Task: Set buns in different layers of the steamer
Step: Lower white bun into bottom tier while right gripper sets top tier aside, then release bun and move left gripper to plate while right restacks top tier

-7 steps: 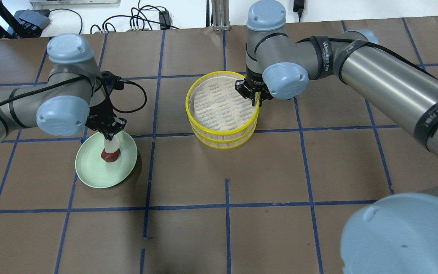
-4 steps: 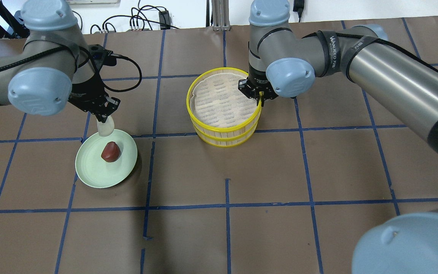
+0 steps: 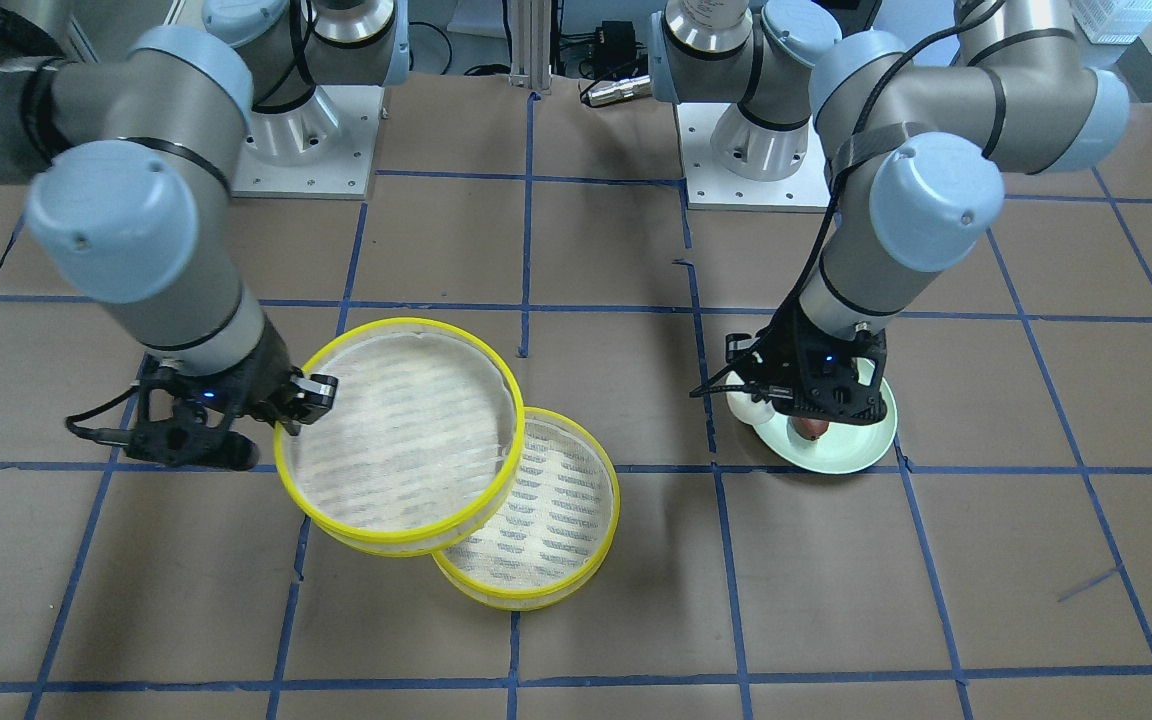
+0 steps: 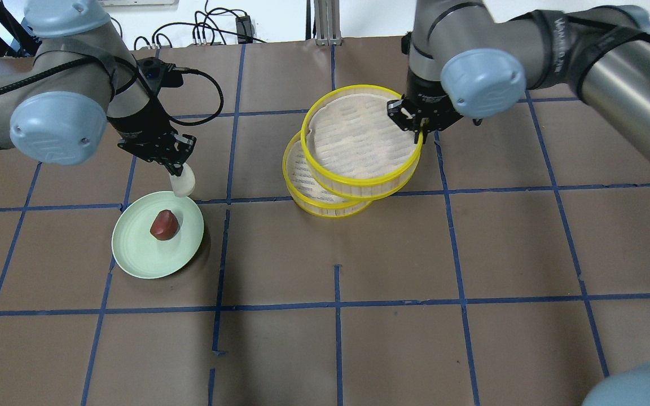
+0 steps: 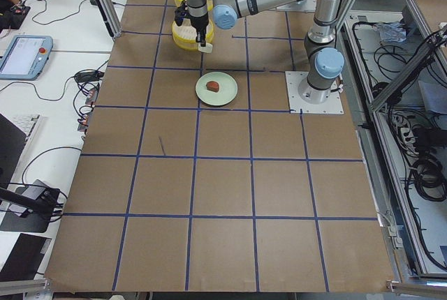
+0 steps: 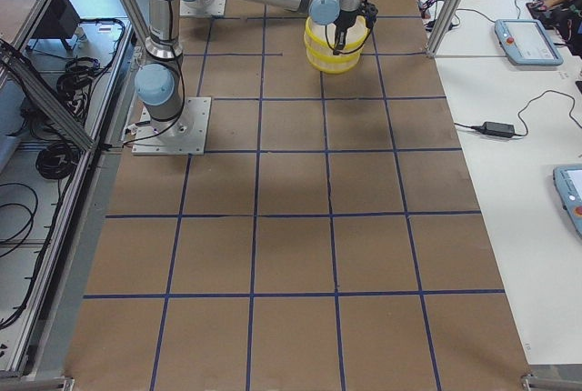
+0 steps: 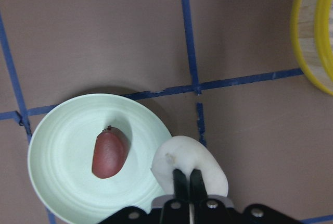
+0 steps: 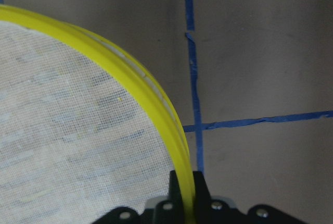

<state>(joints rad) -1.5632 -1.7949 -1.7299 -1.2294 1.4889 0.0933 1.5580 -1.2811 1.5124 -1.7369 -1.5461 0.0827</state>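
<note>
My left gripper (image 4: 177, 164) is shut on a white bun (image 4: 183, 182) and holds it in the air over the far right edge of the pale green plate (image 4: 133, 259). A red-brown bun (image 4: 164, 224) lies on the plate. In the left wrist view the white bun (image 7: 190, 164) hangs between the fingers beside the red-brown bun (image 7: 109, 153). My right gripper (image 4: 418, 127) is shut on the yellow rim of the upper steamer layer (image 4: 359, 146) and holds it lifted and shifted right over the lower layer (image 4: 305, 183). Both layers hold no buns.
The table is covered in brown paper with a blue tape grid (image 4: 336, 304). The right arm's elbow (image 4: 635, 389) fills the near right corner of the overhead view. Cables (image 4: 212, 34) lie beyond the far edge.
My left gripper has lifted the white bun off the plate and moved it right. My right gripper has raised the upper steamer layer and shifted it right, which uncovers part of the lower layer.
</note>
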